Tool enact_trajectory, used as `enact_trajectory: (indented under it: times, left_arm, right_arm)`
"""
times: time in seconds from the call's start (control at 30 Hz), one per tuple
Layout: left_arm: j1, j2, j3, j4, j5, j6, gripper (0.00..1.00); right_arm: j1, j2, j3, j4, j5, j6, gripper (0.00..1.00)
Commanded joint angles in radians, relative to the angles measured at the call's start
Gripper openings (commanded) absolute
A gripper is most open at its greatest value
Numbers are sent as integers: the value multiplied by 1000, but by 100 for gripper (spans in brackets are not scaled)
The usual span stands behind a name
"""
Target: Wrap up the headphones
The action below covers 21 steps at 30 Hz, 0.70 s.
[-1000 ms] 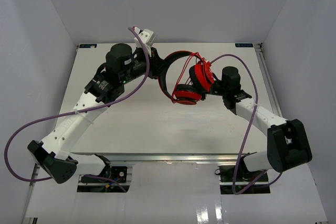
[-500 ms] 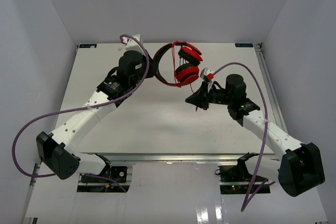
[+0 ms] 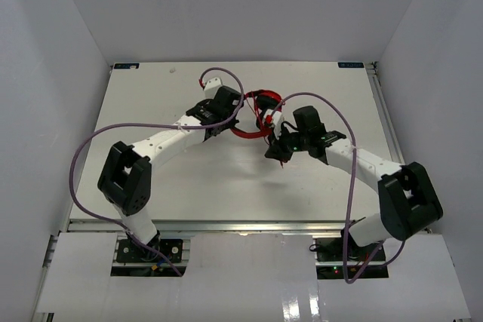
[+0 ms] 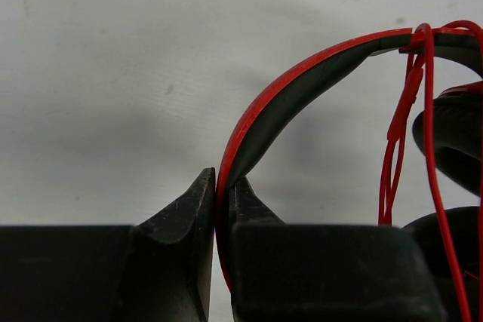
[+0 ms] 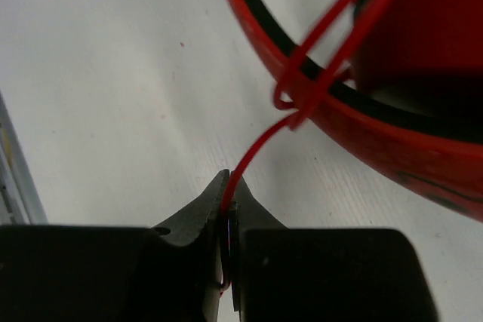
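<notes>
Left claw (image 4: 223, 186) is clamped on the headband (image 4: 302, 84) of the headphones (image 3: 255, 117). Only its tips hold the thin red edge. My right claw (image 5: 226, 190) is pinched tight on the cable (image 5: 256, 145), which runs up to some loops round the band. The headphones sit near the middle of the counter (image 3: 226, 186), between my two arms. From above it's hard to say if they are lifted or resting on it.

What could go wrong? The cable is very thin and only the claw tips hold it, so I think it could slip out if I pull hard. Then the loops might go slack and fall off the band. A hard pull could also twist the band out of the left claw, since that hold is small. The loops look loose and bunched in one spot, so a new turn may slide over them. My two arms are close together, so they could bump. Two purple robot cables hang near the headphones and might snag.
</notes>
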Motion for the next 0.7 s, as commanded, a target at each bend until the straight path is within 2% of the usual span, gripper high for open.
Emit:
enact_trajectory:
  times: [0.0, 0.23, 0.37, 0.4, 0.47, 0.5, 0.53, 0.57, 0.6, 0.67]
  left_arm:
    - [-1, 29, -83, -2, -49, 17, 0]
    - [-21, 140, -78, 13, -33, 41, 0]
    - [-28, 144, -100, 22, -14, 14, 0]
    - [-29, 139, -112, 27, 1, 8, 5]
    - [-29, 115, -143, 44, 27, 10, 31]
    - [-29, 102, -154, 62, 52, 18, 42]
    - [-29, 78, -172, 79, 78, 33, 60]
    - [-29, 55, -181, 86, 92, 50, 72]
    - [-29, 32, -193, 92, 109, 69, 81]
    - [-29, -14, -226, 106, 150, 114, 91]
  right_arm:
    - [12, 112, 23, -71, 57, -96, 8]
    - [15, 224, 58, -85, 57, -111, 8]
    - [14, 234, 55, -95, 25, -117, 22]
    - [13, 226, 54, -103, 0, -123, 32]
    - [14, 210, 54, -133, -61, -144, 48]
    - [15, 197, 56, -164, -79, -164, 61]
    - [15, 180, 56, -200, -98, -175, 76]
    - [14, 169, 56, -216, -95, -189, 84]
    - [12, 148, 55, -236, -81, -203, 88]
    - [5, 81, 47, -279, -24, -224, 91]
